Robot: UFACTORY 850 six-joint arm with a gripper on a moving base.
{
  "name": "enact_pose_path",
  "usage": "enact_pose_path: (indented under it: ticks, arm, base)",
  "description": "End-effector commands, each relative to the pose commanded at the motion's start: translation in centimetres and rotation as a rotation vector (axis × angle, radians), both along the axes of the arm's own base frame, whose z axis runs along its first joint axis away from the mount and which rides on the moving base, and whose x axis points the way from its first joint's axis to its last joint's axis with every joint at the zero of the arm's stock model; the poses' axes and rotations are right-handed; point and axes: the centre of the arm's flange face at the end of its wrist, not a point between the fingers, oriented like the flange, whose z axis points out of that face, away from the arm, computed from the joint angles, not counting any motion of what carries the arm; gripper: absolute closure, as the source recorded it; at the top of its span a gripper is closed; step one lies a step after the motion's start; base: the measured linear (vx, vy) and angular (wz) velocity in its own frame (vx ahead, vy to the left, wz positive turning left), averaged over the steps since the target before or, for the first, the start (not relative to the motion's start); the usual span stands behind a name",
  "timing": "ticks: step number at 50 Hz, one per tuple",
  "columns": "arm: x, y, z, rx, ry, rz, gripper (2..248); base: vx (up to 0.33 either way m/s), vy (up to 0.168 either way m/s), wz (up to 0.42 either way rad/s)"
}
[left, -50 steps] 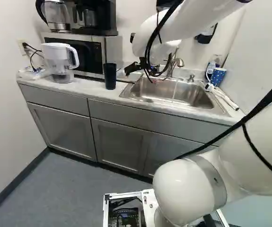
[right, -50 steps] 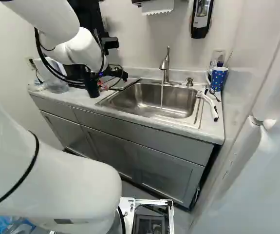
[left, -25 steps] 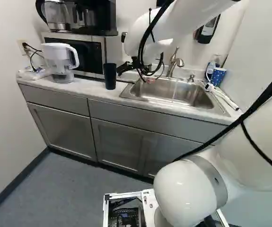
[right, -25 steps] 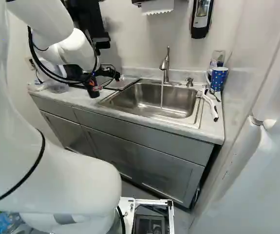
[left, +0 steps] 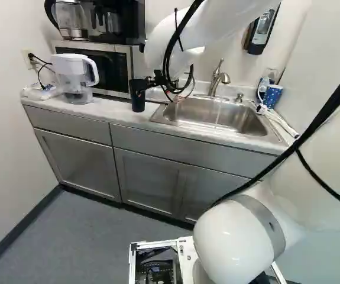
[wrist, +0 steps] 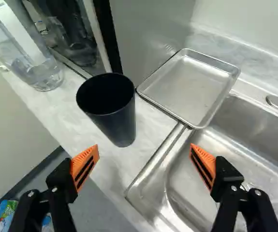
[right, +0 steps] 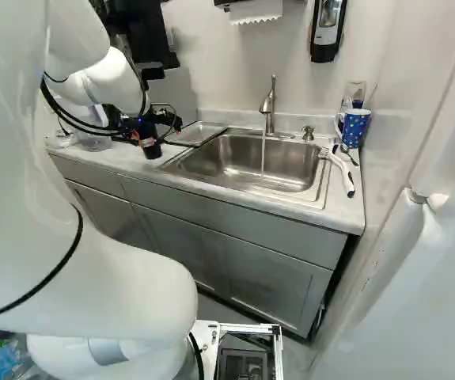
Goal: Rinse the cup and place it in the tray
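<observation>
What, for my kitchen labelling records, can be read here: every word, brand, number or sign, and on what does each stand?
No text can be read in these pictures.
Bright packaging: print too small and blurred to read.
Soap dispenser on the wall: any marking is too small to read.
Black cup: no lettering shows.
Metal tray: no lettering shows.

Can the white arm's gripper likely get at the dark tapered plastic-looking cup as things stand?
Probably yes: the orange-padded black gripper is open, the cup stands upright ahead with nothing visible between them, and the silver metal tray lies beside the cup, not in the way.
</observation>
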Motion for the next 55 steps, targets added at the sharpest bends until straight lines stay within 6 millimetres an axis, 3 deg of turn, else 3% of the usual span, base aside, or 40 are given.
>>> enact_pose_path:
  ticks: [17, 55]
  arm:
    - [0.3, 2.5, 0.1, -0.001, 0.003, 0.051, 3]
    - [0.6, 2.9, -0.7, -0.002, 0.006, 0.057, 3]
  base:
    - [0.000, 0.000, 0.000]
    - [0.000, 0.000, 0.000]
